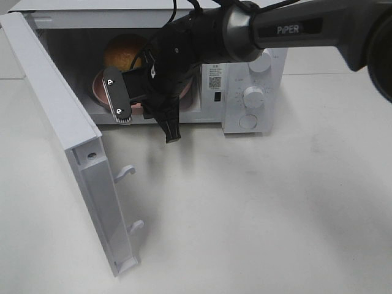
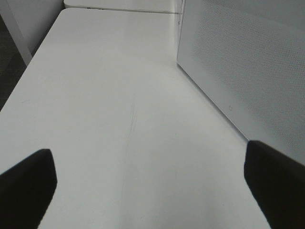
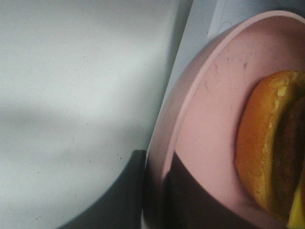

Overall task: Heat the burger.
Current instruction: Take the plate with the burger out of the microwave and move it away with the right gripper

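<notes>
The microwave (image 1: 251,92) sits at upper centre of the high view, door (image 1: 73,153) swung open at left. Inside it, the plate (image 1: 101,89) carries the burger (image 1: 122,52). The right gripper (image 3: 155,191) pinches the plate's rim. The left gripper (image 2: 150,183) gapes wide, empty.

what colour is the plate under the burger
Pink; the plate under the burger shows best in the right wrist view.

A white tabletop (image 1: 275,208) under soft, even light, with dark floor (image 2: 12,71) beyond its edge.
</notes>
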Motion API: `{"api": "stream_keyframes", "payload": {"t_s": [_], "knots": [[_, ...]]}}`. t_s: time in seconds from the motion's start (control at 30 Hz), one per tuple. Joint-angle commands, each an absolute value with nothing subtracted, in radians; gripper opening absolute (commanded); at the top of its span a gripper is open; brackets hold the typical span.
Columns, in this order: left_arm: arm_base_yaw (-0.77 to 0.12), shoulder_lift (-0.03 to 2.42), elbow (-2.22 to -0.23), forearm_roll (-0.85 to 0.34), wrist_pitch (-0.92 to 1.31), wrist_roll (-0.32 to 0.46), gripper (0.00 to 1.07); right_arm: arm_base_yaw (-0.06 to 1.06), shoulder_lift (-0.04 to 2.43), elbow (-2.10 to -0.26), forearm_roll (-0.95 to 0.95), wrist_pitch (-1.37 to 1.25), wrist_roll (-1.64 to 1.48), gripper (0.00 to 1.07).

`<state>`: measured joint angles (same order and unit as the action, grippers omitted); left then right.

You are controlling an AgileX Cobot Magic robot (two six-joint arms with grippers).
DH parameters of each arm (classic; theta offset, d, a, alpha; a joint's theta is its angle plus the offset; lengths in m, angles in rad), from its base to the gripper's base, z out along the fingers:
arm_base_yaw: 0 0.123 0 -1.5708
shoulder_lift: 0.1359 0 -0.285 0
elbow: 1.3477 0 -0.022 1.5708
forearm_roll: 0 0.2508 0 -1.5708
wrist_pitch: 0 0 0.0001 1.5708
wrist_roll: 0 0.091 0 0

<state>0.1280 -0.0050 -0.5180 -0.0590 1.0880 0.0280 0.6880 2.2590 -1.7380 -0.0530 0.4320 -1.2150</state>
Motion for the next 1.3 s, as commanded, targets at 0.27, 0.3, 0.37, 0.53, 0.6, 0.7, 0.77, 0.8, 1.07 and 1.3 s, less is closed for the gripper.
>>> {"api": "stream_keyframes", "payload": {"t_s": [0.27, 0.3, 0.37, 0.53, 0.6, 0.7, 0.77, 0.8, 1.07, 1.3], "knots": [[0.133, -0.011, -0.518, -0.058, 1.073, 0.023, 1.01, 0.69, 2.104, -1.543, -0.058, 0.244, -1.382, 0.0], [0.133, -0.011, -0.518, -0.058, 1.073, 0.023, 1.01, 0.69, 2.104, -1.543, -0.058, 0.244, -1.382, 0.0], [0.133, -0.011, -0.518, -0.058, 1.073, 0.023, 1.01, 0.69, 2.059, -1.478, -0.029, 0.221, -1.444, 0.0], [0.133, -0.011, -0.518, -0.058, 1.073, 0.023, 1.01, 0.687, 2.018, -1.429, 0.021, 0.223, -1.524, 0.0], [0.133, -0.011, -0.518, -0.058, 1.073, 0.023, 1.01, 0.687, 2.001, -1.408, 0.055, 0.228, -1.567, 0.0], [0.133, -0.011, -0.518, -0.058, 1.073, 0.023, 1.01, 0.687, 1.974, -1.379, 0.11, 0.228, -1.621, 0.0], [0.133, -0.011, -0.518, -0.058, 1.073, 0.023, 1.01, 0.687, 1.955, -1.356, 0.15, 0.229, -1.656, 0.0], [0.133, -0.011, -0.518, -0.058, 1.073, 0.023, 1.01, 0.687, 1.947, -1.348, 0.166, 0.231, -1.665, 0.0], [0.133, -0.011, -0.518, -0.058, 1.073, 0.023, 1.01, 0.687, 1.874, -1.243, 0.259, 0.233, -1.721, 0.0], [0.133, -0.011, -0.518, -0.058, 1.073, 0.023, 1.01, 0.687, 1.775, -1.12, 0.302, 0.23, -1.758, 0.0]]}}
